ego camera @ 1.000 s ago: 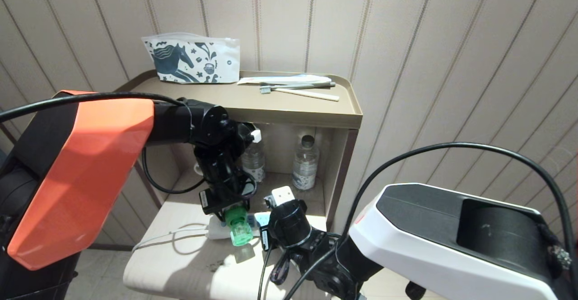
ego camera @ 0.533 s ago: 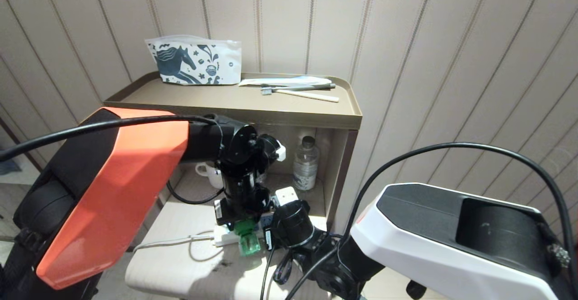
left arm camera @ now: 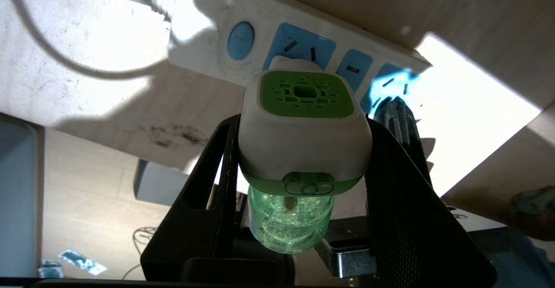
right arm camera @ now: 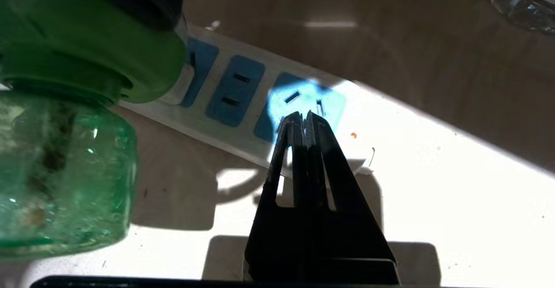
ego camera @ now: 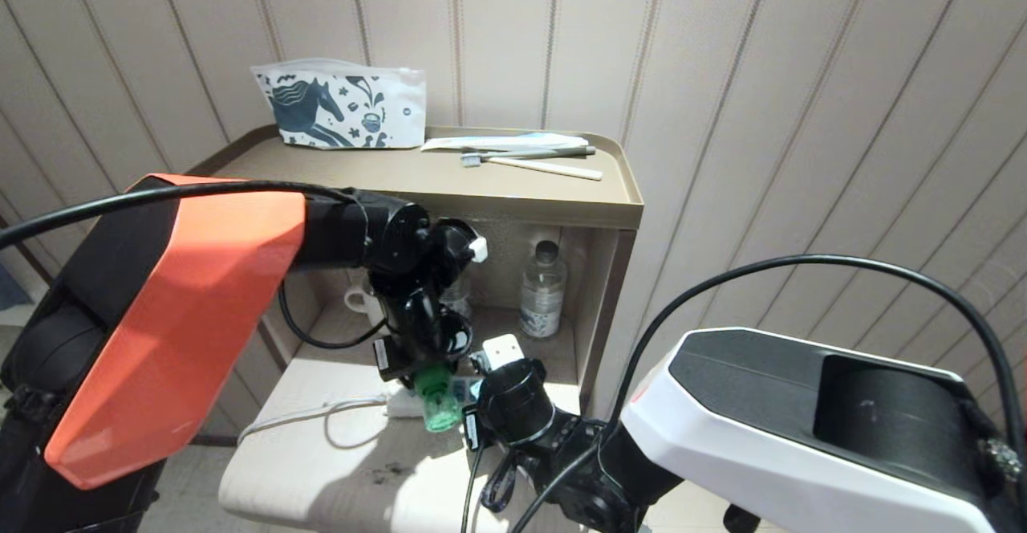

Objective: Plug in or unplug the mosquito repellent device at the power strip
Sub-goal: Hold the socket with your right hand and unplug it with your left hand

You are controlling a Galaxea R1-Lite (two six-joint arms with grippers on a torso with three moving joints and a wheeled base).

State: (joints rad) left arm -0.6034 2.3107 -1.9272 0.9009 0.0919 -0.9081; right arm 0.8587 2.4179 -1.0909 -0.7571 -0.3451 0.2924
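Mosquito repellent device [left arm camera: 303,149], green with a translucent bottle beneath it, sits clamped between the two black fingers [left arm camera: 204,201] of the left gripper [ego camera: 425,372], directly against the power strip [left arm camera: 217,32] at the first blue socket next to the round blue button; whether its pins are fully seated cannot be told. The strip lies on the pale lower shelf [ego camera: 321,453] of the bedside cabinet, its white cord [ego camera: 297,414] curling away to the robot's left. Just beside the device, on the right, the right gripper [right arm camera: 303,121] is clenched with its fingertips together and empty, its tip resting on the strip at a sunlit socket further along. Behind, in the recess, stand a clear water bottle [ego camera: 542,288] and a white cup [ego camera: 357,299]. Farther back, on the brown cabinet top [ego camera: 401,180], a horse-printed pouch [ego camera: 341,105] leans at the wall, with toothbrushes [ego camera: 529,160] lying near it.
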